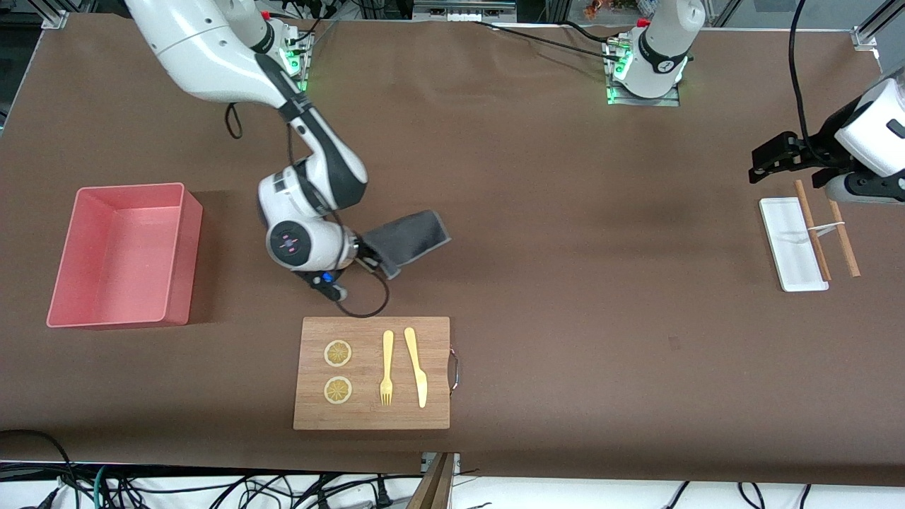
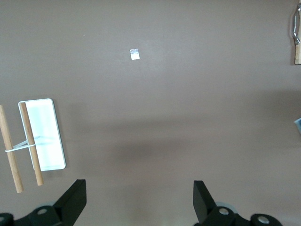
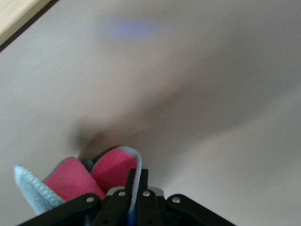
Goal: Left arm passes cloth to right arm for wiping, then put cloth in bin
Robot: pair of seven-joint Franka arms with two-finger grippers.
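The bin stands empty at the right arm's end of the tabletop, well apart from the board. The right gripper hangs over the bare tabletop between the bin and the middle of the table, above the board in the front view, its fingers closed tight on one edge of the cloth; the right wrist view shows the red-pink side folded at the fingers. The right gripper has the cloth, so the step in hand is judged to be taking it to the bin. The next move calls for carrying the cloth over the bin before release. The left gripper waits over the white tray and the sticks, fingers fully apart and empty.
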